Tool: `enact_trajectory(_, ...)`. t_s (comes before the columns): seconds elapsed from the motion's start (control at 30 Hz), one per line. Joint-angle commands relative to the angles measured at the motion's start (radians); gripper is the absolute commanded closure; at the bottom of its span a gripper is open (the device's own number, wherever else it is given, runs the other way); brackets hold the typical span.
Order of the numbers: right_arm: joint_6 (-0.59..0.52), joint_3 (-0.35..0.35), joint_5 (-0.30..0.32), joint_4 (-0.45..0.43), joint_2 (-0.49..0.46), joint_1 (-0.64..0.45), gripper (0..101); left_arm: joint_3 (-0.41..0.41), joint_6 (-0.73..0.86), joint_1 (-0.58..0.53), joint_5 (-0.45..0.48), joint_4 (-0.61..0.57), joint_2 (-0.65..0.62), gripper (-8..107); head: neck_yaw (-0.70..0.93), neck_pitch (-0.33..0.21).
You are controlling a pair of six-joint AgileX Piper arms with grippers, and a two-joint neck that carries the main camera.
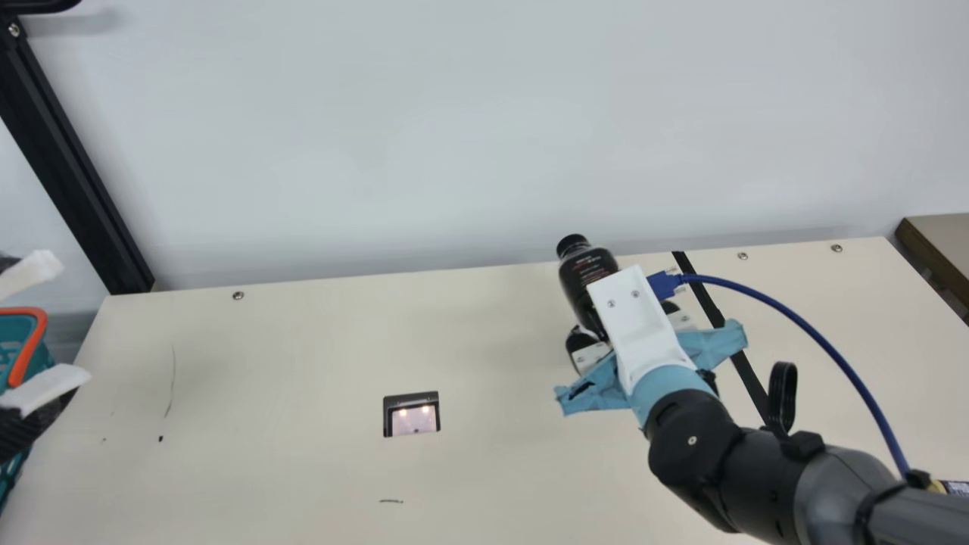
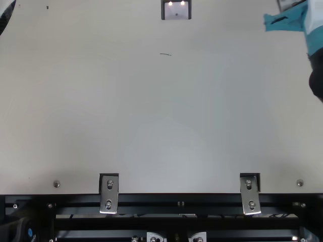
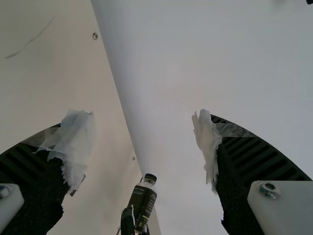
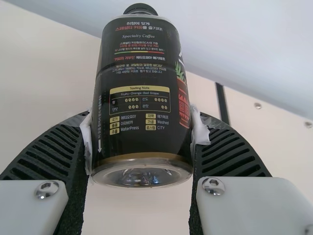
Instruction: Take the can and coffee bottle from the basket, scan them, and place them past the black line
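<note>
Left tool: my left tool point(image 1: 60, 322) is gaping wide at the main view's left edge, by the teal plastic basket with the orange handle point(image 1: 15, 331) — it's holding nothing, and the left wrist view is showing the white-taped fingertips sitting well apart.
Right tool: the right one point(image 1: 622, 321) is gripping the bottle, with a finger pressing on each side.
Coffee bottle: the black coffee bottle with a black cap and gold-trimmed base point(image 1: 587, 274) is leaning in the right tool's grip, cap end up. In the main view it's showing between the scanner and the line. Can't really tell if its base is touching anything.
Scanner: a small dark-framed scanner window point(image 1: 412, 418) is sitting in the cream worktop point(image 1: 303, 477), with two bright spots glowing in it.
Black line: a straight black stripe point(image 1: 748, 378) is running across the worktop, partly hiding behind the right arm.
Right arm extras: light-blue cloth point(image 1: 715, 346) is wrapping the wrist area — and a blue cable point(image 1: 814, 337) is curving back from the white camera mount point(image 1: 640, 322).
</note>
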Motion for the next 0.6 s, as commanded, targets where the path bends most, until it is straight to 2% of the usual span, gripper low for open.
enact_trajectory(0.0,0.001,0.01,-0.035,-0.076,0.01,-0.026,101,0.0,0.0,0.0,0.0,0.0,0.0,9,-0.014,-0.031)
enact_trajectory(0.27,0.001,0.042,-0.129,-0.175,0.05,-0.126,101,0.0,0.0,0.0,0.0,0.0,0.0,9,-0.014,-0.031)
enact_trajectory(0.47,0.0,0.058,-0.191,-0.197,0.081,-0.194,101,0.0,0.0,0.0,0.0,0.0,0.0,9,-0.014,-0.031)
enact_trajectory(0.57,0.011,0.063,-0.197,-0.2,0.09,-0.223,101,0.0,0.0,0.0,0.0,0.0,0.0,9,-0.014,-0.031)
